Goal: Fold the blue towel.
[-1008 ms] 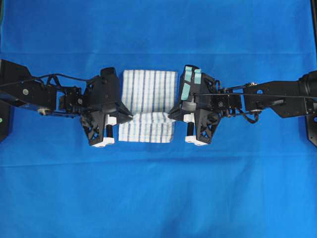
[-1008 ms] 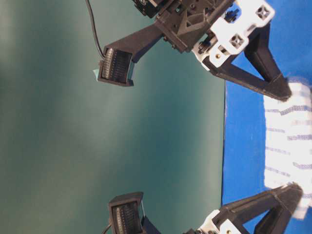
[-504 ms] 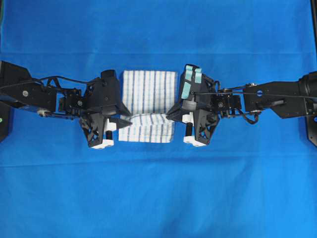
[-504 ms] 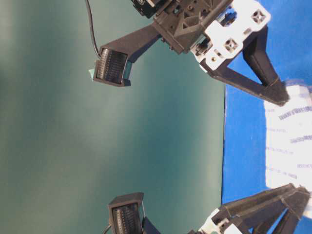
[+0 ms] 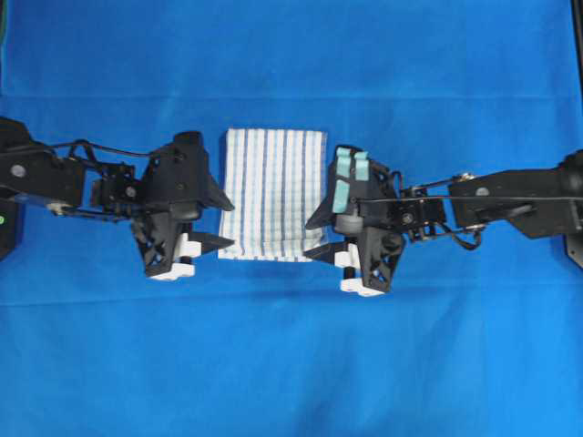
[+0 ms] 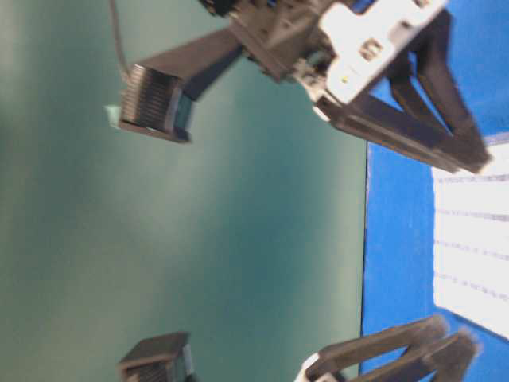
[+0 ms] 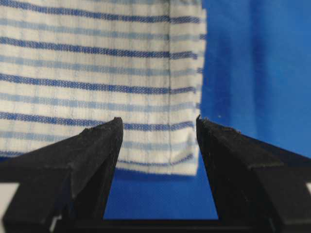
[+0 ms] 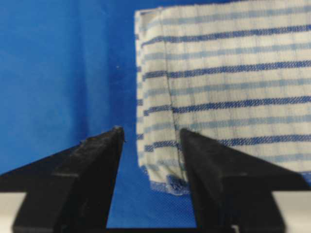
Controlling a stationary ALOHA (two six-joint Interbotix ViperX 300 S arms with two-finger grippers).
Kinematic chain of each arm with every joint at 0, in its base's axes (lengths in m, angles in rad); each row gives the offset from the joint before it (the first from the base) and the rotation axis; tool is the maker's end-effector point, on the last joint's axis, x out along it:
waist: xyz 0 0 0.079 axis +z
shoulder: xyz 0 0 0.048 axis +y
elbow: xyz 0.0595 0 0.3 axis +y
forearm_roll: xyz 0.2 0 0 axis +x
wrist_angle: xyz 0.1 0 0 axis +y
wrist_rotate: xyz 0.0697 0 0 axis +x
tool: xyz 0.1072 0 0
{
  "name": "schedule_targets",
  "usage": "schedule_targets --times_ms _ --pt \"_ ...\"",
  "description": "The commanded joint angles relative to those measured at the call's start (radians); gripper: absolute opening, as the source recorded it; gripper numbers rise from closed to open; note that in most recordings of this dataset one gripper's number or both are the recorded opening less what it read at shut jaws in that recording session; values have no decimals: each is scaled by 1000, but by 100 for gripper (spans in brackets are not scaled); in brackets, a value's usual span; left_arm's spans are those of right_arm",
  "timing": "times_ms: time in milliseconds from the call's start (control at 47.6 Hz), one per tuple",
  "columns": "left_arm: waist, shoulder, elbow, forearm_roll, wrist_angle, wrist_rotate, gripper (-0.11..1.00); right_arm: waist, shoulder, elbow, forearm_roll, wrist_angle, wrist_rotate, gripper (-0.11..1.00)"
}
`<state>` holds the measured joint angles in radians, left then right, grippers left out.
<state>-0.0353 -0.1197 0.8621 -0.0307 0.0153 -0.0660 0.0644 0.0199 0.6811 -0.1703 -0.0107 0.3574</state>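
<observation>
Currently both pincers, left (image 5: 221,226) and right (image 5: 314,238), released beside the folded towel (image 5: 273,193); a retreating fingertip could snag its edge.

No readable text, label, brand, number or sign anywhere in these views.
</observation>
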Motion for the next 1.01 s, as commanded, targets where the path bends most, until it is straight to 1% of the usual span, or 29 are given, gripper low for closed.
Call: schedule_targets --times_ms 0,126,231,357,462,651,756,987 --pt "-8 -84 -3 2 35 3 55 -2 -80 -18 -3 28 -8 55" --pt "-11 -190 18 2 64 5 55 -3 -176 -12 -29 83 -11 56" --pt "-9 -304 51 3 72 12 55 -5 -256 2 -66 126 -11 56" --pt "-9 -463 97 3 72 54 55 -17 -368 38 -114 161 -11 56" --pt "-9 -583 140 3 69 92 55 -31 -457 87 -141 164 -11 56" --pt "-9 -775 204 3 78 123 55 -40 -649 199 -160 164 -11 56" --pt "-9 -851 241 3 83 123 55 -40 -767 265 -160 164 -11 56" --pt "3 -1017 354 3 84 120 55 -44 -988 423 -160 158 -8 56"
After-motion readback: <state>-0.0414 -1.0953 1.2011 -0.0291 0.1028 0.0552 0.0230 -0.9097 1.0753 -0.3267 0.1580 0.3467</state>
